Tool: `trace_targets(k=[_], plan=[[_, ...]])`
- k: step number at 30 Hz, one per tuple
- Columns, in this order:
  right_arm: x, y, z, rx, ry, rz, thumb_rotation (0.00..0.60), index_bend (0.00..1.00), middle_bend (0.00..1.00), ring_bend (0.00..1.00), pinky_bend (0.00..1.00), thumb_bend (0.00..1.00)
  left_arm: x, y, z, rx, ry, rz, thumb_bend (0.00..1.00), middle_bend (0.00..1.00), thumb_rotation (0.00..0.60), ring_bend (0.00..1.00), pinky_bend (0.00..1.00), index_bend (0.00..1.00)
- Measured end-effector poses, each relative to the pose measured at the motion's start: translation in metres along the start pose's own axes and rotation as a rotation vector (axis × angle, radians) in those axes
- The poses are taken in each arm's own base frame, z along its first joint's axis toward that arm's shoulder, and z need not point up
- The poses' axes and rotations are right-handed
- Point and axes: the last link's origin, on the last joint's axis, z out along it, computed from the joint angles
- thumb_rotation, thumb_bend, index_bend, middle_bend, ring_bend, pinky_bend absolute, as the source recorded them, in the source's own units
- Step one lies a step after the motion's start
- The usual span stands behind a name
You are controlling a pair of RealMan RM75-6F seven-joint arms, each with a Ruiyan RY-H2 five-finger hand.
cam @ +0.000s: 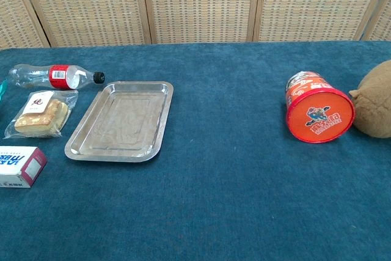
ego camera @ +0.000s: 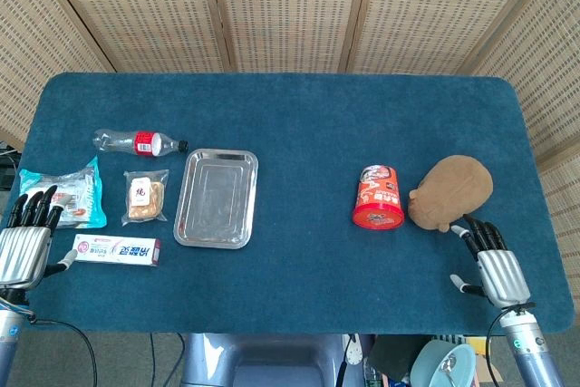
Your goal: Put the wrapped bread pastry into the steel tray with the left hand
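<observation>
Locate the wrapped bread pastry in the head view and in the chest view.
Head view: wrapped bread pastry at left, just left of the steel tray.
Chest view: at the left edge, again left of the tray.
Shared landmark: the plastic bottle behind it.

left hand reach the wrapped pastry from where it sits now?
Probably yes. The left hand hovers open above the table's left edge; the wrapped bread pastry lies just inboard, flat and untouched, with a toothpaste box and blue snack packet beside but not covering it.
</observation>
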Motion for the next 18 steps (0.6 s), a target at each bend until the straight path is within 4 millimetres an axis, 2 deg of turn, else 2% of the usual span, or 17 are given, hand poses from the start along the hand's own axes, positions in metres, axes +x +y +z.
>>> trace_targets(k=[18], plan=[[0.0006,0.0043,0.0024,-0.001,-0.002,0.008,0.6,0.13,0.0,0.0,0.0,0.22,0.0045,0.0057,0.0026,-0.002,-0.001,-0.001,0.24,0.0,0.6,0.0,0.0,0.11]])
